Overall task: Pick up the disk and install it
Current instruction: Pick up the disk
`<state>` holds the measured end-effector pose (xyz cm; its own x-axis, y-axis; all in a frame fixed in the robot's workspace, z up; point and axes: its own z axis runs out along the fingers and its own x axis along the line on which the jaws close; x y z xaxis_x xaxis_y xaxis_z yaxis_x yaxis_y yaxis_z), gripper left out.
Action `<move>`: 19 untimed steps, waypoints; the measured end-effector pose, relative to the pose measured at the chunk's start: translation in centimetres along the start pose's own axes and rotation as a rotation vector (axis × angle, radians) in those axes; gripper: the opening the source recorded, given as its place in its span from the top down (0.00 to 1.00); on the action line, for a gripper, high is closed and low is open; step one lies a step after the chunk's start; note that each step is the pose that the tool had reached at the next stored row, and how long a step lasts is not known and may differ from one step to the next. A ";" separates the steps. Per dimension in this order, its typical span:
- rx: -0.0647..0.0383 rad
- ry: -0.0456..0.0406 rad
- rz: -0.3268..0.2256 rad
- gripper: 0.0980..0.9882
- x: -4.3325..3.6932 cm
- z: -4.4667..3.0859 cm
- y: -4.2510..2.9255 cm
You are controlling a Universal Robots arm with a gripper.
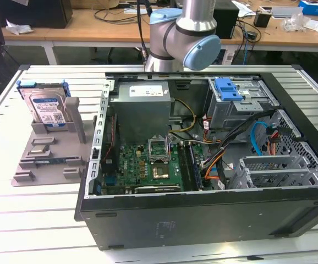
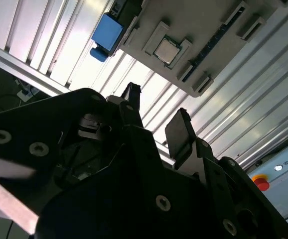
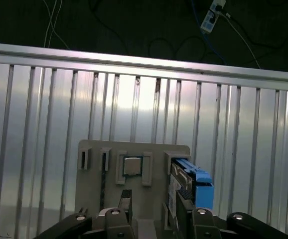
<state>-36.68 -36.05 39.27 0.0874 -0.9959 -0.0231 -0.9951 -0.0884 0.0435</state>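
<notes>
The disk stands on edge in a grey holder on the slatted table, at the exterior view's left. It is silver with a blue-and-white label and blue rails. In the first wrist view the disk sits at one end of the holder, beyond my gripper. My gripper is open, with its two dark fingers apart and nothing between them. It hangs above the table, apart from the disk's blue rail.
An open computer case fills the middle of the table, with a grey power supply box, a motherboard and a blue latch on the drive cage. A processor chip lies in the holder. Desks stand behind.
</notes>
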 end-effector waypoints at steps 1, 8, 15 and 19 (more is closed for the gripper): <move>0.000 0.0000 0.000 0.57 0.00 0.00 0.00; 0.000 -0.0004 0.015 0.57 0.00 0.00 -0.02; 0.002 -0.0030 0.078 0.57 0.00 0.01 -0.02; 0.002 -0.0030 0.079 0.57 -0.21 0.01 -0.17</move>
<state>-36.53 -35.83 39.26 0.0089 -0.9997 -0.0227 -0.9990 -0.0099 0.0436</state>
